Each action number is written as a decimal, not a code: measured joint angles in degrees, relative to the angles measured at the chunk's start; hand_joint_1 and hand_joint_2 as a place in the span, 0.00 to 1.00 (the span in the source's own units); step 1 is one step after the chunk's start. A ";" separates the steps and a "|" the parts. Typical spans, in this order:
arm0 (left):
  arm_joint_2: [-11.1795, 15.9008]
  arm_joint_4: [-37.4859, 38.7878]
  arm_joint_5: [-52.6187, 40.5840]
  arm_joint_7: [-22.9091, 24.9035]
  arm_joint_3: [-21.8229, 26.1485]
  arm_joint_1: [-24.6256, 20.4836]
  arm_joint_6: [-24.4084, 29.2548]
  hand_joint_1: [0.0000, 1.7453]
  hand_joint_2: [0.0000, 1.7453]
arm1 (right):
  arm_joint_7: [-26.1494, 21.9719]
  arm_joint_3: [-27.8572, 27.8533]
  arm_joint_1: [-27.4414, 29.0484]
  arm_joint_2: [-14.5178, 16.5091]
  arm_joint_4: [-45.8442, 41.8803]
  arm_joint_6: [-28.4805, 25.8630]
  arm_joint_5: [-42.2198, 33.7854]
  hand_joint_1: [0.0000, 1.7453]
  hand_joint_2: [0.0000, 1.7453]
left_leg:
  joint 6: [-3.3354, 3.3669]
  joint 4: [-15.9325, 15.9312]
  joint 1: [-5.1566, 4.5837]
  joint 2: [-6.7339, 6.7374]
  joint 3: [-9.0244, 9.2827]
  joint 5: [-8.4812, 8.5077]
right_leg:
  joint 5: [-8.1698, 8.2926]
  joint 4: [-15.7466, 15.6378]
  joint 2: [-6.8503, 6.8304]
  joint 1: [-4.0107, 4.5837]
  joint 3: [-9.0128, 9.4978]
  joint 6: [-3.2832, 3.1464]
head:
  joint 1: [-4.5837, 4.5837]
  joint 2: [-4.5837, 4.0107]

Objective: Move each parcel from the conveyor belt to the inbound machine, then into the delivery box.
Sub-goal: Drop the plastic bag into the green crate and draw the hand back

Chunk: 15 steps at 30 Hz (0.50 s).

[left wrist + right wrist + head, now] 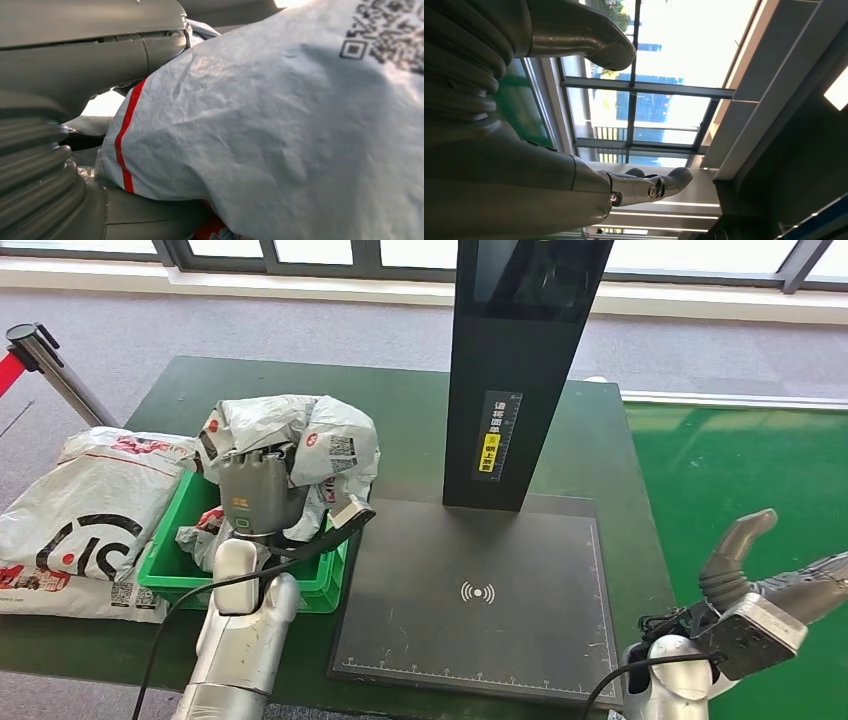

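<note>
Head view: left robot hand grips a crumpled white parcel over the green delivery box on the dark green table. Beside the box, the black inbound machine with its upright column. Right robot hand spread, holding nothing, above the green conveyor belt. Another white parcel lies left of the box.

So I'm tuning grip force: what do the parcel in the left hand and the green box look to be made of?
The parcel looks like thin, matte grey-white plastic film, crumpled and creased, with printed codes. The green box looks like rigid moulded plastic with a smooth, slightly glossy rim. The left hand holds the parcel over it.
</note>
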 joint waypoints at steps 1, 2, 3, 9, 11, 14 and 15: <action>-0.30 0.35 0.23 -1.29 2.47 0.00 -0.01 1.00 1.00 | 0.00 0.00 0.05 -0.07 0.00 0.00 -0.10 0.00 1.00 | 0.00 0.00 0.00 0.01 0.00 0.00 | 0.00 0.00 0.01 0.00 -0.01 0.00 | -0.01 0.00; -0.57 0.71 0.51 -2.32 4.73 -0.01 -0.01 1.00 1.00 | 0.00 0.00 0.11 -0.14 0.00 0.00 -0.19 0.00 1.00 | 0.00 0.00 0.00 0.00 0.00 0.00 | 0.00 0.00 0.01 0.00 -0.02 0.00 | -0.01 0.00; -0.81 1.04 0.78 -3.09 6.70 -0.01 -0.01 1.00 1.00 | 0.00 0.00 0.15 -0.19 0.00 0.00 -0.25 0.00 1.00 | 0.00 0.00 0.00 -0.01 0.00 0.00 | 0.00 0.00 0.01 0.00 -0.02 0.00 | -0.01 0.00; -1.73 2.48 1.20 -3.74 13.34 -0.03 -0.01 0.26 0.75 | 0.00 0.00 0.20 -0.41 0.01 0.01 -0.35 0.00 1.00 | 0.00 0.00 0.01 -0.03 -0.01 0.00 | -0.01 0.00 -0.01 0.01 0.00 -0.02 | -0.01 0.00; -1.91 2.91 1.16 -2.99 14.69 -0.06 -0.01 0.00 0.25 | 0.00 0.00 0.19 -0.43 0.02 0.01 -0.43 0.00 1.00 | 0.00 0.00 0.01 -0.02 -0.01 0.00 | -0.01 0.00 0.00 0.01 -0.01 -0.02 | -0.01 0.00; -2.07 3.66 1.39 -2.33 16.71 -0.16 -0.01 0.00 0.00 | 0.00 0.00 0.18 -0.44 0.09 0.00 -0.49 0.00 1.00 | 0.00 0.00 0.01 -0.04 -0.01 0.00 | -0.01 0.00 -0.01 0.00 -0.01 -0.02 | -0.01 0.00; -2.08 4.00 1.46 -2.21 17.27 -0.23 -0.01 0.00 0.00 | 0.00 0.00 0.18 -0.45 0.14 0.00 -0.48 0.00 1.00 | 0.00 0.00 0.01 -0.04 -0.01 0.00 | -0.01 0.00 -0.01 0.01 -0.01 -0.02 | -0.01 0.00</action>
